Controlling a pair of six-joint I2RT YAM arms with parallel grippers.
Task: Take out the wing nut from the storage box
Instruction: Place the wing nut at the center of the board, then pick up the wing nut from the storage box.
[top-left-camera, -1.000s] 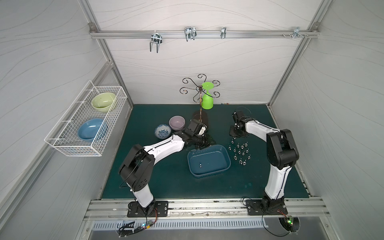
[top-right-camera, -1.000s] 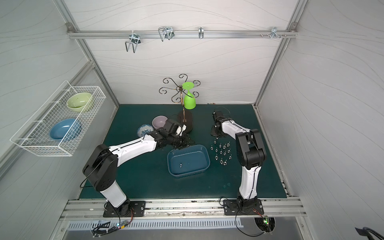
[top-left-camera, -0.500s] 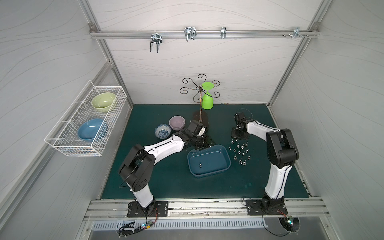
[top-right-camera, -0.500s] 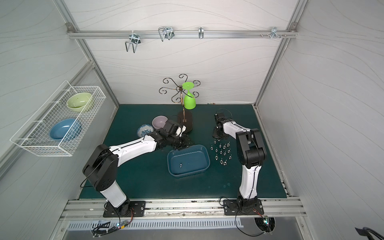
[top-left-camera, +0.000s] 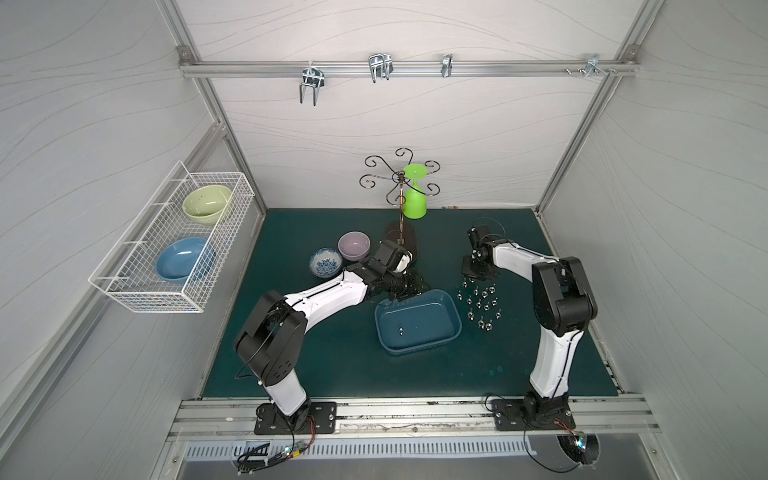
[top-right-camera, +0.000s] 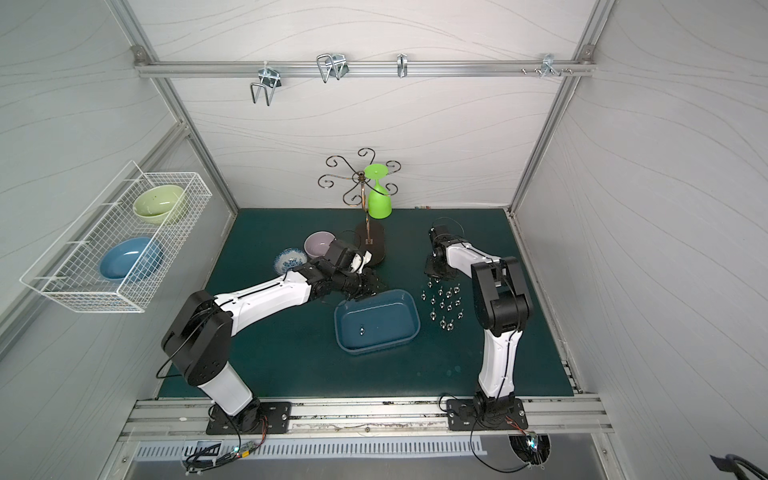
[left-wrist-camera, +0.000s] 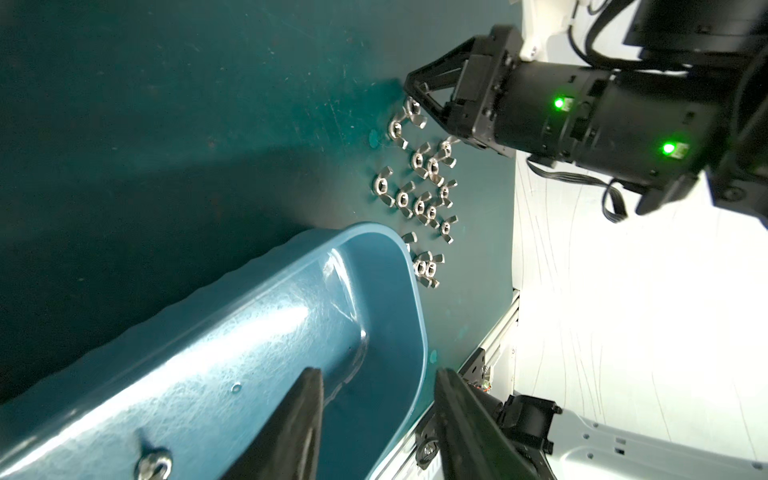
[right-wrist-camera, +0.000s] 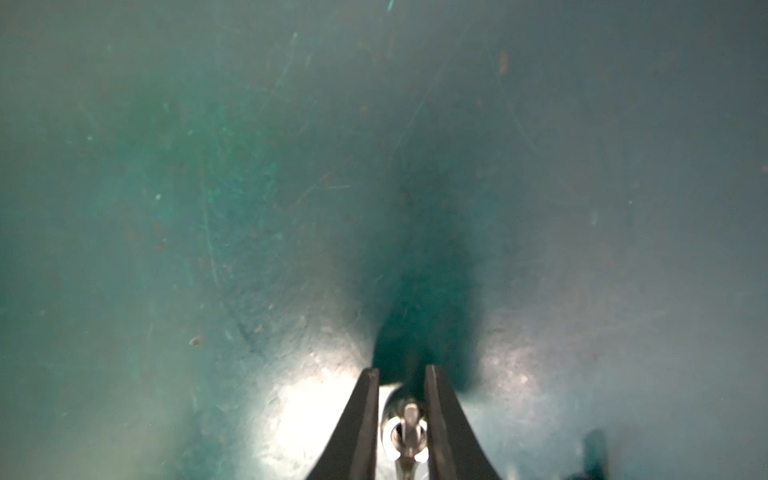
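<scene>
The dark-blue storage box (top-left-camera: 451, 309) (top-right-camera: 409, 305) sits mid-table with one wing nut (top-left-camera: 400, 330) (top-right-camera: 362, 330) (left-wrist-camera: 154, 461) on its floor. My left gripper (top-left-camera: 405, 289) (left-wrist-camera: 378, 399) hangs open over the middle of the box's far edge. Its jaws hover above the rim and hold nothing. My right gripper (top-left-camera: 471, 274) (right-wrist-camera: 401, 374) points down at the mat at the far end of a cluster of several wing nuts (top-left-camera: 478, 303) (left-wrist-camera: 419, 195). A wing nut (right-wrist-camera: 405, 419) lies between its slightly parted fingers, with a gap showing on one side.
A purple bowl (top-left-camera: 353, 245) and a patterned bowl (top-left-camera: 325, 262) stand behind my left arm. The scrolled metal rack's base (top-left-camera: 401, 239) with a green cup (top-left-camera: 414, 201) is at the back. A white wire basket (top-left-camera: 174, 245) with two bowls hangs on the left wall.
My right gripper has shifted slightly right and nearer, to the loose nuts, and its jaws have parted from the nut they gripped. The left arm has stayed put.
</scene>
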